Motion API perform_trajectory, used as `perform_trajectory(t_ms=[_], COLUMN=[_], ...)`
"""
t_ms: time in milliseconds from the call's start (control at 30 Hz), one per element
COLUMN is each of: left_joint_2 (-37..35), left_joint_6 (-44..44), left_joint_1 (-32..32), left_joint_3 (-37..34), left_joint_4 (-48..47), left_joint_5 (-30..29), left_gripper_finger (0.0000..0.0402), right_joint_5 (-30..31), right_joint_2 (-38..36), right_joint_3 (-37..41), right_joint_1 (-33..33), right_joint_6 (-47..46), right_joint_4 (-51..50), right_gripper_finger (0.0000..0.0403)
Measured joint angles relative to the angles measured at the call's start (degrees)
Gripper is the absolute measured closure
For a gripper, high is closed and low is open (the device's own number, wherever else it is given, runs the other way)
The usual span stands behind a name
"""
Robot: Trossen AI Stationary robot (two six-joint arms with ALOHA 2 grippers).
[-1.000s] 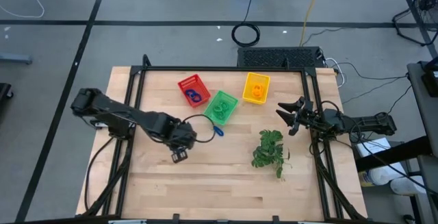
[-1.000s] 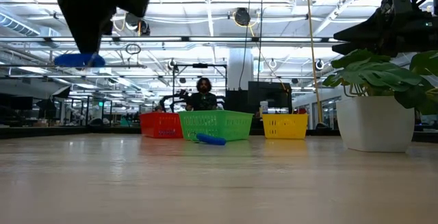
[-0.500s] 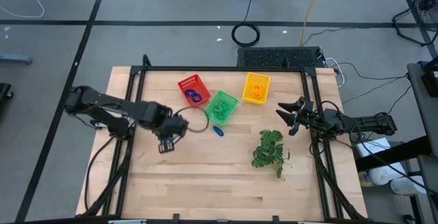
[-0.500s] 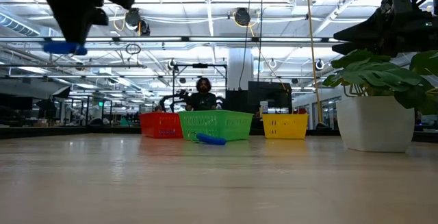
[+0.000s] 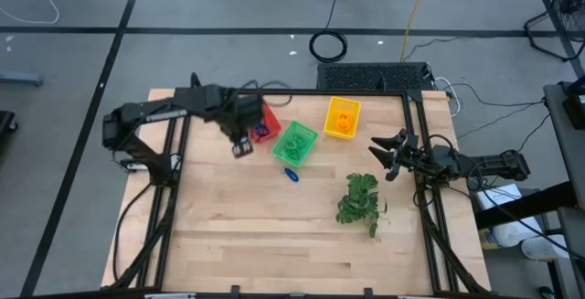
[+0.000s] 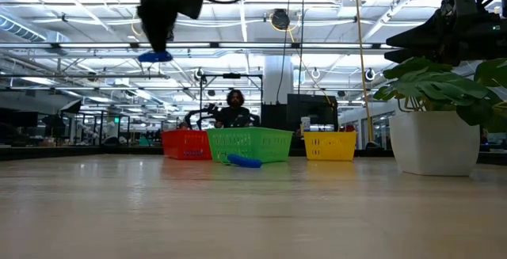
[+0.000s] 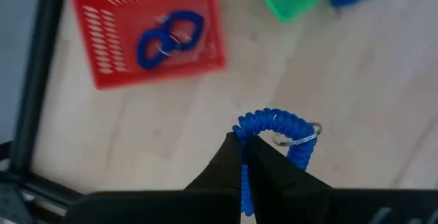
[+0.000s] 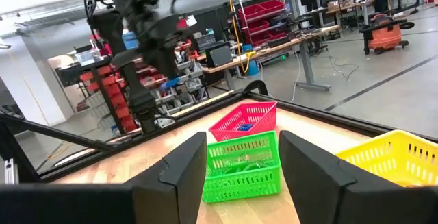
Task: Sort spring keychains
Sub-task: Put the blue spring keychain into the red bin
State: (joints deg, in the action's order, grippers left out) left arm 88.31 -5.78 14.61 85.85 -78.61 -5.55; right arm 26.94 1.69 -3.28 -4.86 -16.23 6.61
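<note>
- Left wrist view: the left claw is pinched on a blue spring keychain, gripped at one end of its coil, so the rest of the loop and its small metal ring hang free beyond the fingertips.
- Judged from that hang, the keychain is light and springy; a grip across a few coils holds it, while the smooth plastic could slip from a shallow pinch.
- High view: the left claw hovers above the desk just beside the red basket, which already holds blue keychains.
- Beside the red basket stands the green basket with green loops in it; farther along is the yellow basket with orange ones.
- One loose blue keychain lies on the desk just beside the green basket; it looks best taken across its coil from above.
- Right claw waits partly open near the desk's right edge, next to the plant sprig.
</note>
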Motion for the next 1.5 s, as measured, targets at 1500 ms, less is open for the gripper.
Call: perform_trajectory(t_ms=[1500], left_joint_2=[21.2], left_joint_6=[7.1], left_joint_1=[19.9], left_joint_3=[2.3], left_joint_4=[17.9], left_joint_5=[2.5], left_gripper_finger=[0.0396], right_joint_5=[0.0], right_joint_2=[0.0], right_joint_3=[0.0], right_joint_1=[0.0], right_joint_6=[0.0], right_joint_4=[0.0], right_gripper_finger=[0.0232])
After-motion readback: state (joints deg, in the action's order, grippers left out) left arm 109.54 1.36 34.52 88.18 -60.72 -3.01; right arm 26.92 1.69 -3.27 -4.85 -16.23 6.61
